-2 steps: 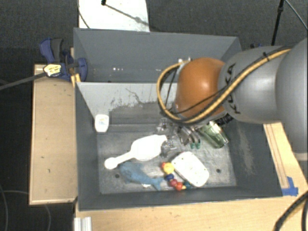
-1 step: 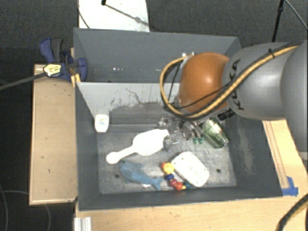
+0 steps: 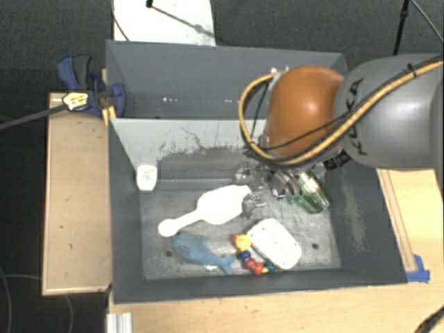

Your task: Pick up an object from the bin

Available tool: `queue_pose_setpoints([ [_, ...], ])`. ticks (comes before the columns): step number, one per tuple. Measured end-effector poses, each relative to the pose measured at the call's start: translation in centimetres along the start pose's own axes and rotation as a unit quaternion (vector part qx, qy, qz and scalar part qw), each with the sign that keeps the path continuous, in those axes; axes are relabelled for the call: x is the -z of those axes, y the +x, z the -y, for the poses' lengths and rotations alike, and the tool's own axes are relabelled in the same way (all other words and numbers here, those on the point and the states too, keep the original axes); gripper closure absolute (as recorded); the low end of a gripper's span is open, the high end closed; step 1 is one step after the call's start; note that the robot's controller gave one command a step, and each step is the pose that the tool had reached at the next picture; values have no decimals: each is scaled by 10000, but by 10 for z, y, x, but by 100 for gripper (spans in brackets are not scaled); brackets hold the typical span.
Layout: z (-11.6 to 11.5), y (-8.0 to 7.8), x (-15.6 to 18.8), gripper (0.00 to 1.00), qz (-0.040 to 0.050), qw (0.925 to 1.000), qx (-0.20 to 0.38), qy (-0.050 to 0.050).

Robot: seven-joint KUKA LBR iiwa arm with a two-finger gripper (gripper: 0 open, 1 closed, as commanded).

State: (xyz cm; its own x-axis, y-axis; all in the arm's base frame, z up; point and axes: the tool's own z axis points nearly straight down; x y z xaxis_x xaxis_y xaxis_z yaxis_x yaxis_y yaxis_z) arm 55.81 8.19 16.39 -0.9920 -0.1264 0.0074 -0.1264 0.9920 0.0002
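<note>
My arm bends in from the right, its smooth orange dome (image 3: 305, 109) hanging over the pincer (image 3: 255, 193). The pincer sits low at the broad end of a glossy white plastic spoon (image 3: 208, 210); wide or narrow, I cannot tell. Just below it lies a rounded white shell (image 3: 275, 243), with bright beads (image 3: 248, 253) and a blue whale-shaped toy further left. A clear green piece (image 3: 313, 198) lies to its right.

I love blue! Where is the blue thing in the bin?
In the camera view, the blue thing lies near the front wall of the bin, just below the white spoon and left of the colourful beads.
</note>
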Motion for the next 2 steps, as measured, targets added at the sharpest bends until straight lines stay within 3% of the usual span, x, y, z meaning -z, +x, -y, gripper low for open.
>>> queue_pose_setpoints([
  [1,16,-10,-12,100,121,9999,85,1],
  [2,11,-7,5,100,-11,10000,47,-2],
])
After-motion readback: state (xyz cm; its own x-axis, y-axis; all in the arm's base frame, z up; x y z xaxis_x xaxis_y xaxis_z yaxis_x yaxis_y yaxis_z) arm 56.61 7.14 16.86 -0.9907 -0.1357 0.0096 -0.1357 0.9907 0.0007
